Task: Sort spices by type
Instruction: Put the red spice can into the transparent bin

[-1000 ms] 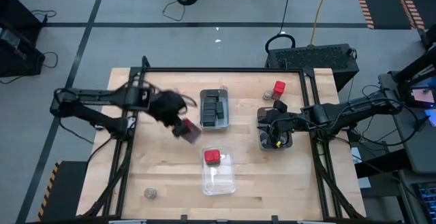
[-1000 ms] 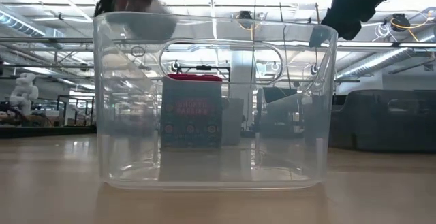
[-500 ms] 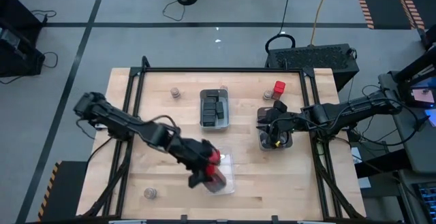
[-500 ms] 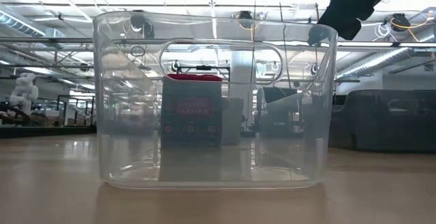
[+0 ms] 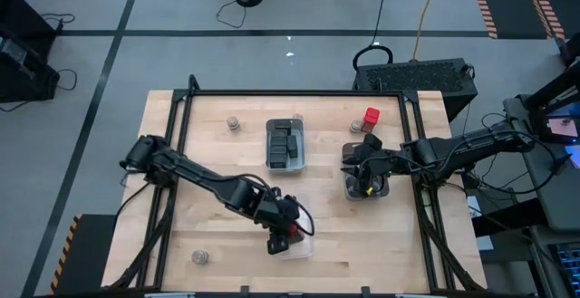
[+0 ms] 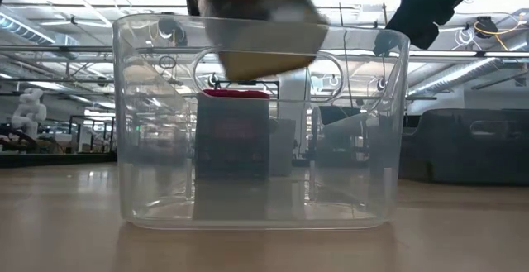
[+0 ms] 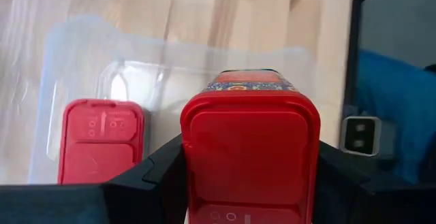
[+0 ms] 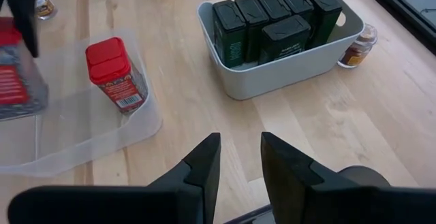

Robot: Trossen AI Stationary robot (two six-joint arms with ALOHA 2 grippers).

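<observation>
My left gripper (image 5: 283, 232) hangs over the clear tray (image 5: 304, 245) near the table's near edge, shut on a red block (image 7: 251, 135). A second red block (image 7: 102, 139) stands upright on the tray's floor beside it, and shows through the tray wall (image 6: 231, 136). My right gripper (image 8: 240, 156) is mostly closed over the dark smoky tray (image 5: 367, 187) at the table's right. Dark blocks (image 8: 272, 16) fill the grey tray (image 5: 285, 144). One more red block (image 5: 371, 117) stands on the table near the far right. Round jars (image 5: 233, 122), (image 5: 355, 128), (image 5: 200, 257) stand apart on the table. My left gripper pinches the red block between its two fingers (image 7: 153, 173), one on each long side just below the red lid (image 7: 191, 149). It comes from above, slanting down. The block is lifted clear, tilted, at about the height of the clear tray's rim (image 6: 256, 24).
The black frame rails (image 5: 272, 92) run along the table's edges. The grey tray sits mid-table toward the far side. Bare wood lies between the trays and left of the clear tray.
My left gripper, carrying the red block, has swung from beside the grey tray toward the table's near edge and come down over the clear tray. In the low view it has moved to the right at the tray's rim. The right arm has kept still.
</observation>
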